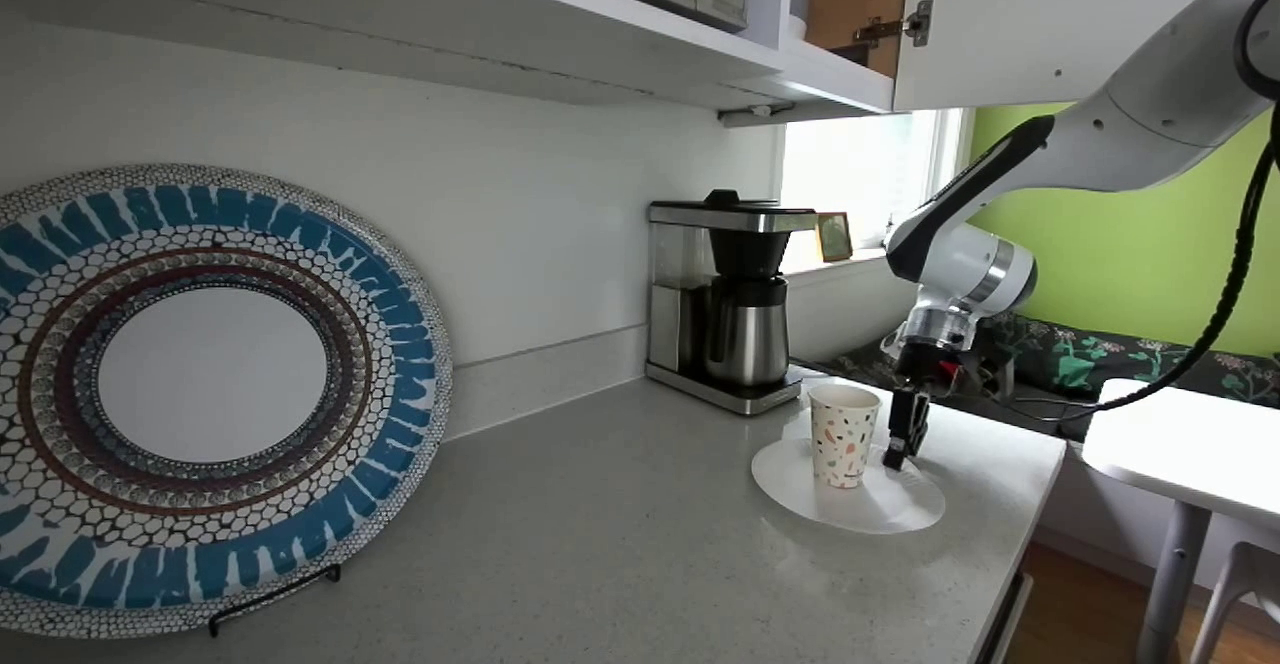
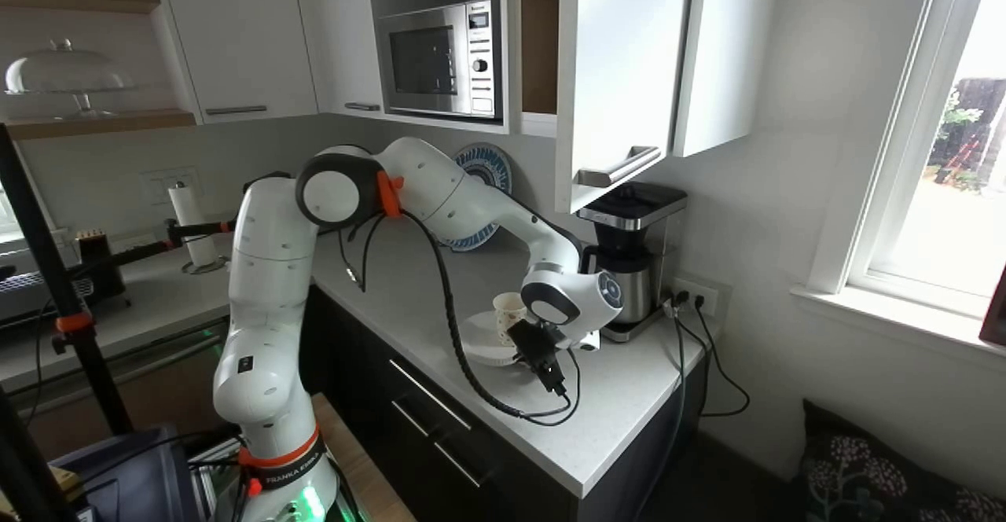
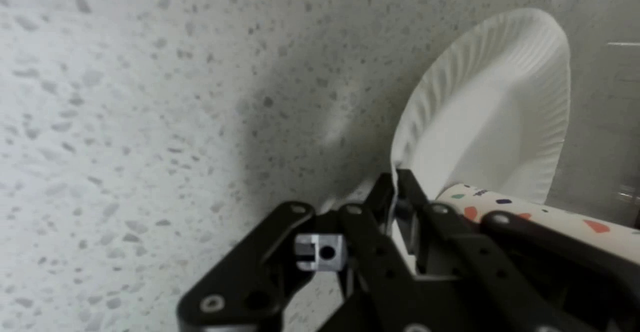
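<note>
My gripper (image 1: 897, 456) points down at the counter, with its two black fingers closed on the rim of a white paper plate (image 1: 795, 499). In the wrist view the thin fluted plate rim (image 3: 545, 72) runs between the fingertips (image 3: 394, 187), and the plate looks bent upward there. A paper cup (image 1: 842, 434) with coloured flecks stands on the plate, beside the fingers. The cup also shows in the wrist view (image 3: 555, 219), partly hidden by the right finger. In an exterior view the plate (image 2: 479, 341) and cup (image 2: 508, 314) are partly hidden by my arm and gripper.
A coffee maker (image 1: 735, 314) stands against the wall behind the cup. An open cabinet door (image 2: 625, 74) hangs above the counter near my arm. A patterned round platter (image 1: 210, 374) leans on the wall. The counter's front edge (image 1: 1015, 544) lies close to the plate.
</note>
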You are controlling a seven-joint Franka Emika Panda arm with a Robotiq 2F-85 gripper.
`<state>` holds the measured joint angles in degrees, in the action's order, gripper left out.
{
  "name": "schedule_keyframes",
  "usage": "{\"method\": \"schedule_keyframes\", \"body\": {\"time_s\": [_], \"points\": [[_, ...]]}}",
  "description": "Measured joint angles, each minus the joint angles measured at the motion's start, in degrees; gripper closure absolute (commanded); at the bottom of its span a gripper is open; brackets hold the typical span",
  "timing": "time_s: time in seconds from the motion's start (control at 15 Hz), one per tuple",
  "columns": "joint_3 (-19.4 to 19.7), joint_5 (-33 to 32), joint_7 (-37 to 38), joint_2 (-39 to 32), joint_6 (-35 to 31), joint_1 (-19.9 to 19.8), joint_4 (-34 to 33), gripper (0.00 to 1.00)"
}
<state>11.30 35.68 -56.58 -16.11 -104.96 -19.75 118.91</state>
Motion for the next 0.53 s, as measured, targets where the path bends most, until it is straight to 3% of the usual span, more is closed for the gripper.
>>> {"method": "schedule_keyframes", "body": {"time_s": [0.53], "points": [[0.11,1.58,-1.9,1.81,0.0,-0.75,0.39,0.98]]}}
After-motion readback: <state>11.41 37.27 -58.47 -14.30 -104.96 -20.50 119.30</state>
